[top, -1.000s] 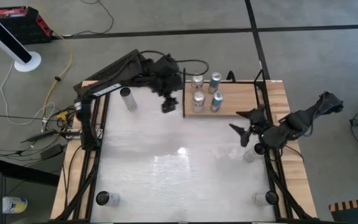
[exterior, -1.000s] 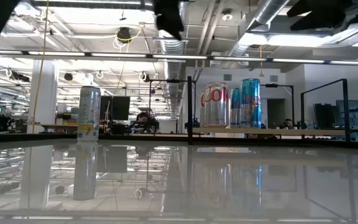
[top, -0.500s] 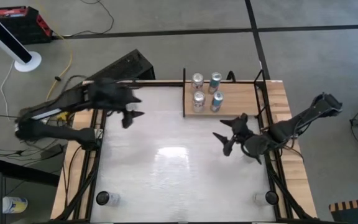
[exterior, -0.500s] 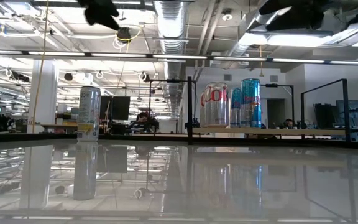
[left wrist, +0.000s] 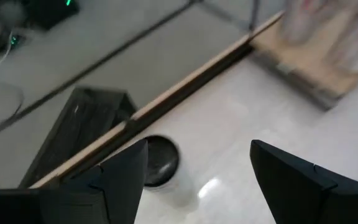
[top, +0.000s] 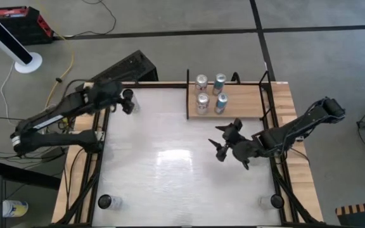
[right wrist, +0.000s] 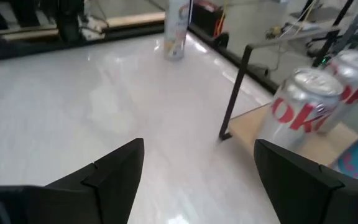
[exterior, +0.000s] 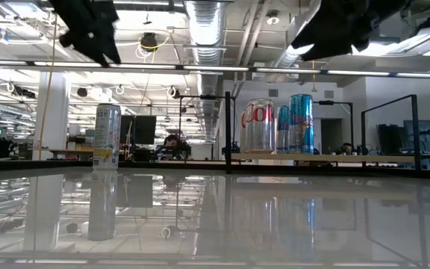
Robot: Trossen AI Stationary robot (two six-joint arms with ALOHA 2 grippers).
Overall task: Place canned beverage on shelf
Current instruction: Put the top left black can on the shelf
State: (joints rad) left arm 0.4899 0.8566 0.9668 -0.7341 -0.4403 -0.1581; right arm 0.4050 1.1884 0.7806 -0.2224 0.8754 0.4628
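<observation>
One silver can (top: 130, 97) stands upright on the white table near the far left corner, also seen in the low view (exterior: 107, 137) and the left wrist view (left wrist: 158, 161). My left gripper (top: 123, 102) hovers open just above and beside it (left wrist: 194, 186), touching nothing. The wooden shelf (top: 243, 101) with black posts sits at the far right and carries several cans (top: 202, 101). My right gripper (top: 220, 142) hangs open over the table in front of the shelf (right wrist: 260, 132), empty (right wrist: 201, 180).
Two small round objects sit at the near corners (top: 109, 202) (top: 274, 201). A black box (top: 130, 64) lies just past the far edge. The shelf's thin black posts (right wrist: 235, 93) rise at its ends. The white tabletop (top: 170, 177) spreads between the arms.
My left gripper has swung from beside the shelf along the far edge toward the table's left, rolling and sinking until it hangs over the lone can. My right gripper has moved from the right edge toward the table's middle and a little down. Both stay open.
</observation>
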